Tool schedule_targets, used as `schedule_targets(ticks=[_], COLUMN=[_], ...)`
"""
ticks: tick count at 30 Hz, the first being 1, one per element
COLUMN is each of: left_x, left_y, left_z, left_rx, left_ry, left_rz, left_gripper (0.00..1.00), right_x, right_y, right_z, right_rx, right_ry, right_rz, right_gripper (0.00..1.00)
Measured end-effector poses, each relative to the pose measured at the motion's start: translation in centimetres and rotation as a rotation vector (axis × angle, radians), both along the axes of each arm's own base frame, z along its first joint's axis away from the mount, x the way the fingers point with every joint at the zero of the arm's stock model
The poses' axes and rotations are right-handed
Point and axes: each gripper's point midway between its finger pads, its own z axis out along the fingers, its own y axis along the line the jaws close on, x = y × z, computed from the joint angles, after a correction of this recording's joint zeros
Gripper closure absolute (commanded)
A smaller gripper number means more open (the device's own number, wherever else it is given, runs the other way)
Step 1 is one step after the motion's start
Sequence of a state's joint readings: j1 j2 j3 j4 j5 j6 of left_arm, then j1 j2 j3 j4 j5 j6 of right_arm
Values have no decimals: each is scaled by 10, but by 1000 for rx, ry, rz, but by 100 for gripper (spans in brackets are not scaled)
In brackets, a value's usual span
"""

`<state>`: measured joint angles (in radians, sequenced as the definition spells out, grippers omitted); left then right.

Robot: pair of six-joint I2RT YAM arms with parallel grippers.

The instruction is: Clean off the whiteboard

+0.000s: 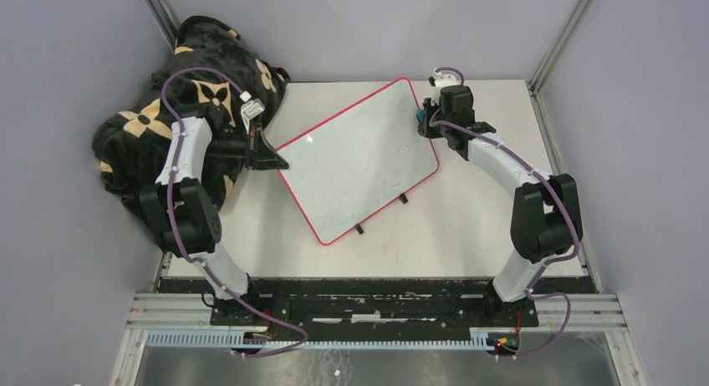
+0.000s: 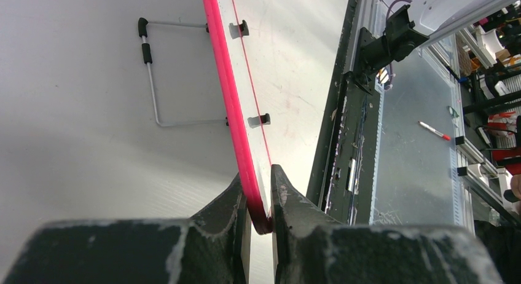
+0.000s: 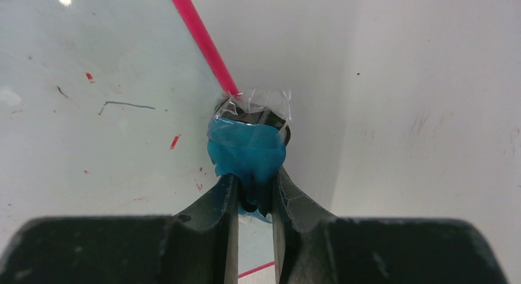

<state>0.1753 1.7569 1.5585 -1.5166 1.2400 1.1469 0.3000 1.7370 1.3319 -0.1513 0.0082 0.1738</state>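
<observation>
Between the clenched tips of the left pincer point(image 2: 261, 189) sits a pink-rimmed corner of the whiteboard point(image 1: 359, 160), while the right pincer point(image 3: 255, 189) grasps a blue film-wrapped pad point(image 3: 246, 150) at the opposite edge of that board, set diagonally on the white counter point(image 1: 468, 236).

Entry: you had a black throw with tan flower motifs point(image 1: 201, 60) bunched at the far-left corner of the white table point(image 1: 468, 236). Grey walls point(image 1: 368, 27) closed in three sides. Past the black mounting rail point(image 1: 376, 298), a slim red-tipped stick point(image 2: 435, 130), probably a marker, lay on the metal floor plate point(image 2: 418, 185).
</observation>
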Motion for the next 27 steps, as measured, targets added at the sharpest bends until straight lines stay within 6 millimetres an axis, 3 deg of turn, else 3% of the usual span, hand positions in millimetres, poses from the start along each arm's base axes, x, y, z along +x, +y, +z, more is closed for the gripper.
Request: schedule_targets(ticks=[7, 11, 21, 27], left_x=[-1, -1, -2, -2], left_y=[0, 0, 1, 1], left_z=[0, 0, -1, -2], left_rx=[1, 1, 8, 6], left_ry=[-2, -1, 3, 5], left_rz=[0, 0, 1, 1], left_gripper=[97, 97, 97, 97], right_x=[-13, -17, -44, -36], right_y=[5, 18, 102, 99], right_z=[-9, -8, 22, 21], right_rx=[37, 50, 55, 52], right_ry=[19, 24, -23, -6], right_rz=[21, 58, 261, 259], right_gripper=[99, 99, 99, 99])
